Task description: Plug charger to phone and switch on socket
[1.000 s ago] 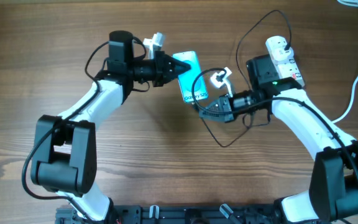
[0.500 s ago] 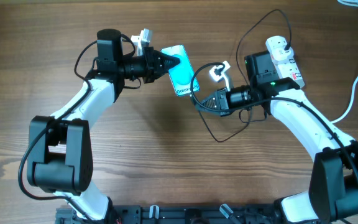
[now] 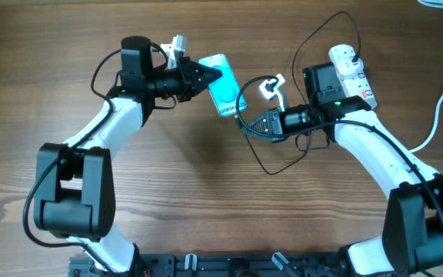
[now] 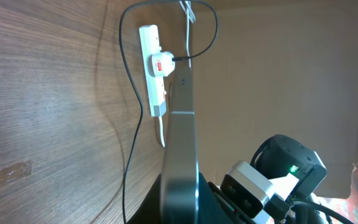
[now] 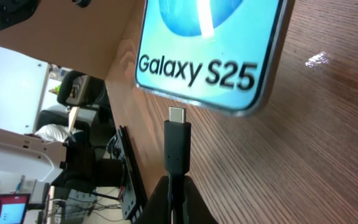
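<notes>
Jaws closed on both: left gripper holds the phone far-centre; right gripper pinches the charger plug just short of its edge. Misaligned, the plug could strike that edge and twist the phone.

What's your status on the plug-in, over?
Left gripper shut on phone. Right gripper shut on charger, tip just short of phone's bottom edge, not inserted. Gap between them clear.

Phone shifted, plug followed

The left gripper swung the phone back and leftward, tilting it more; the right gripper trailed along with the charger.
</notes>
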